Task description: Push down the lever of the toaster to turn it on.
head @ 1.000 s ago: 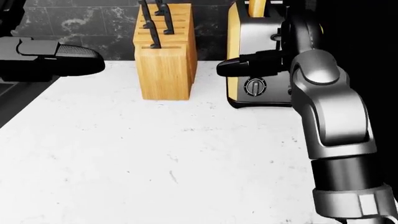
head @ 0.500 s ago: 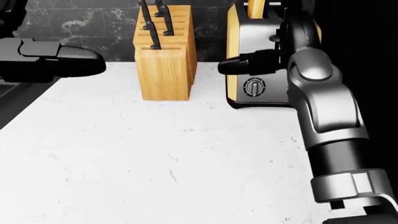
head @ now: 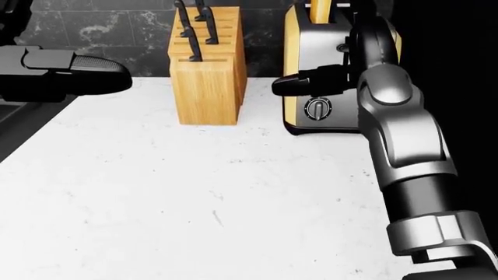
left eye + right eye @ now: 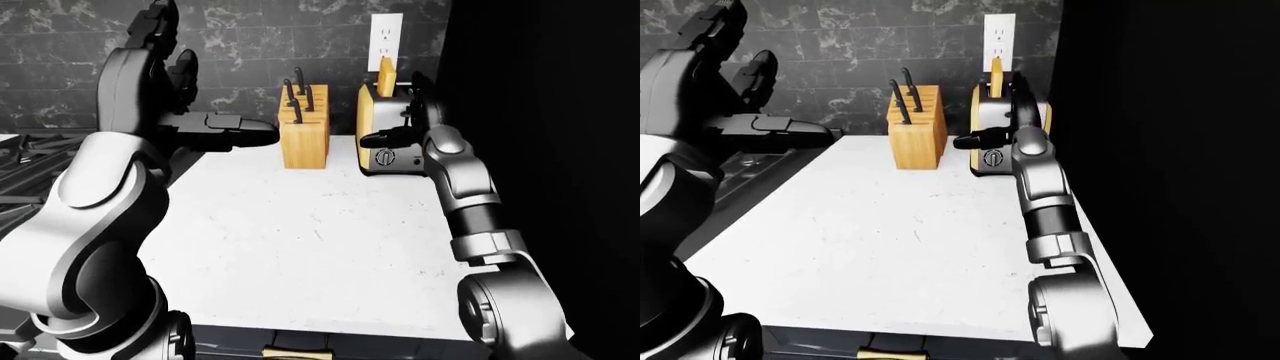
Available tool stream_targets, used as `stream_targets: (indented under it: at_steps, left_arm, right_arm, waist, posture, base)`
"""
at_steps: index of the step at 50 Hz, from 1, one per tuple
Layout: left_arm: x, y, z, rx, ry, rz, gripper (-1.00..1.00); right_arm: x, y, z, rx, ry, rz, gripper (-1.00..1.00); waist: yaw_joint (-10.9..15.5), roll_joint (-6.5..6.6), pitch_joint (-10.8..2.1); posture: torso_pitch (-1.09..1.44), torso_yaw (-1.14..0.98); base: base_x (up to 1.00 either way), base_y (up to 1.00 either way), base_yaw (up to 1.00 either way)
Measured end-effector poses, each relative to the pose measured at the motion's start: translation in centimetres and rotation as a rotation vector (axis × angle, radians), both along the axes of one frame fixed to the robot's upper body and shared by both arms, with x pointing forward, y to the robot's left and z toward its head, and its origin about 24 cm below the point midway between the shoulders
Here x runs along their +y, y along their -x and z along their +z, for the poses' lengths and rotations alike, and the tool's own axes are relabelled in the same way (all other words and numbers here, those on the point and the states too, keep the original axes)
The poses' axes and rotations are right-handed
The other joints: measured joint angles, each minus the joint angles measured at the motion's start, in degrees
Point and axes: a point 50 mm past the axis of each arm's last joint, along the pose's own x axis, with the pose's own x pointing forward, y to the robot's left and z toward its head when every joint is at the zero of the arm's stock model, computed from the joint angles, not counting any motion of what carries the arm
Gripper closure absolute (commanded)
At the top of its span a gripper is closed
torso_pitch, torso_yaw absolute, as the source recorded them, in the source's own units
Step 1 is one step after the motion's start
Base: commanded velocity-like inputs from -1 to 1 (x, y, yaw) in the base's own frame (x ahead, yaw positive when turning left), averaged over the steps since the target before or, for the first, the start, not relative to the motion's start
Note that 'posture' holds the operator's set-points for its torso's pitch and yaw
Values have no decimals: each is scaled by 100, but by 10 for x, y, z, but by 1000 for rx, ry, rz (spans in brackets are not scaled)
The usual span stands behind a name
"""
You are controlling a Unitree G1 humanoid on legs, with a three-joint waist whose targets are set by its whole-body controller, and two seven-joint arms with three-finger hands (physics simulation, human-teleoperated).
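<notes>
The toaster (image 3: 311, 52) has yellow sides and a steel face and stands at the top right of the head view, by the dark wall. A bread slice (image 3: 320, 8) sticks up from its slot. A round dial (image 3: 319, 108) sits low on its face. My right hand (image 3: 299, 84) is open, its black fingers stretched to the left across the toaster's face just above the dial. A small black part (image 3: 345, 46) shows beside my wrist; I cannot tell whether it is the lever. My left hand (image 3: 86, 74) is open and held above the counter's left edge.
A wooden knife block (image 3: 206, 76) with black-handled knives stands left of the toaster. The white counter (image 3: 194, 192) spreads below. A wall outlet (image 4: 386, 30) is above the toaster. A stove (image 4: 20, 150) lies at the left; a tall dark panel (image 4: 540, 112) closes the right.
My right forearm has shifted slightly up and toward the toaster. The fingers stay at nearly the same spot on its face. My left hand has not moved.
</notes>
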Motion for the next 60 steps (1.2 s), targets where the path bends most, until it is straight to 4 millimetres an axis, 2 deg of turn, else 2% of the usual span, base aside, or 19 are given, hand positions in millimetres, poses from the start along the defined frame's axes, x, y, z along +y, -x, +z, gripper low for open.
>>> stream_targets:
  at_steps: [41, 60]
  left_arm:
    - [0, -1, -2, 6, -1, 0, -100]
    - [1, 0, -1, -1, 1, 3, -100]
  right_arm:
    - [-5, 0, -13, 62, 46, -33, -100]
    - [-6, 2, -33, 80, 39, -42, -100]
  waist:
    - [46, -53, -74]
    - [58, -58, -87]
  posture:
    - [-37, 0]
    - [-37, 0]
  base:
    - [0, 0, 0]
    - [0, 0, 0]
